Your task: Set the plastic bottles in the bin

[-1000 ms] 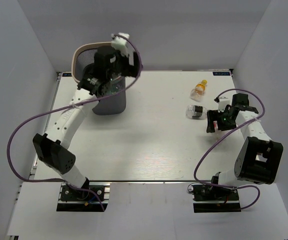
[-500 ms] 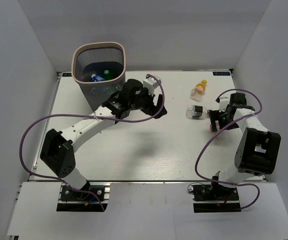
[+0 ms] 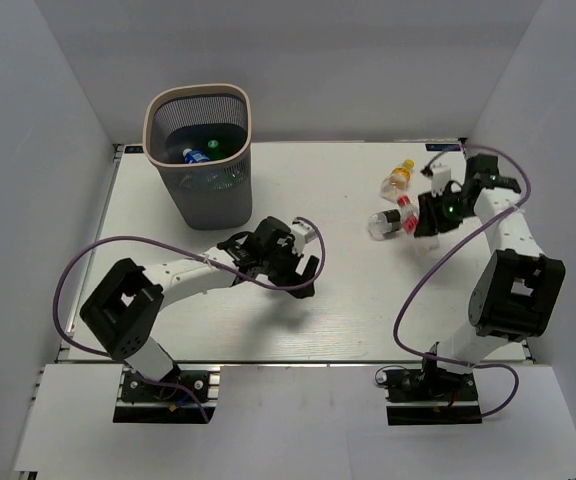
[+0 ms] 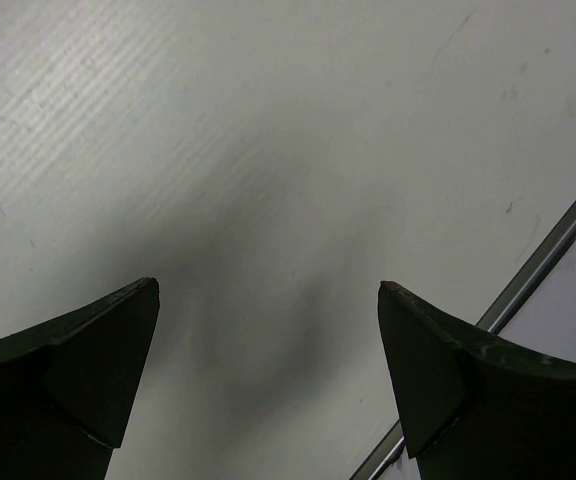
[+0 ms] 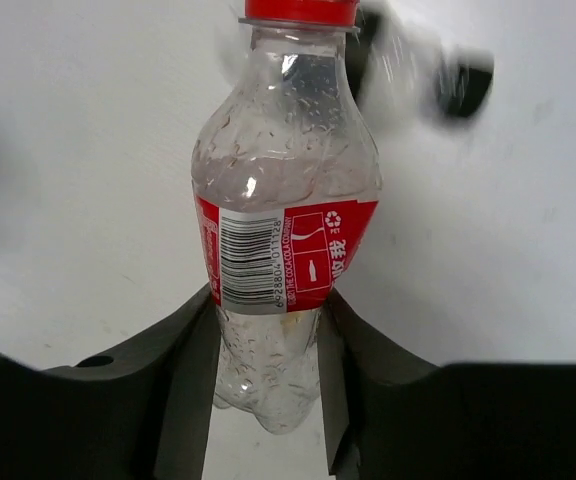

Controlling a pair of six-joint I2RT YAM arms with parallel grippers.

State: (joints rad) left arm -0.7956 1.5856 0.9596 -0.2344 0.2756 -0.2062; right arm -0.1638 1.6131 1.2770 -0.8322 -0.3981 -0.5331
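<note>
Since a second ago the left arm has swung away from the bin (image 3: 198,89) and come down low over the middle of the table (image 3: 348,310), while the right arm has shifted toward the far edge and its jaws have narrowed; the left gripper (image 3: 306,275) now hangs just above bare white tabletop with its two dark fingers spread wide and nothing between them, as the left wrist view confirms; the right gripper (image 5: 268,300) has closed on the lower body of a clear bottle with a red label (image 5: 288,150) and a red cap, both fingers pressed against its sides, cap pointing away from the wrist; whether that bottle is off the table I cannot tell; just beside it, on its left in the top view, lies another clear bottle (image 3: 380,227) on the table; the small orange bottle (image 3: 400,177) lies a little farther back, near the far edge; the bin stands upright at the far left corner, well apart from both grippers, with a green bottle (image 3: 213,143) and a blue-labelled one (image 3: 193,156) visible inside.
</note>
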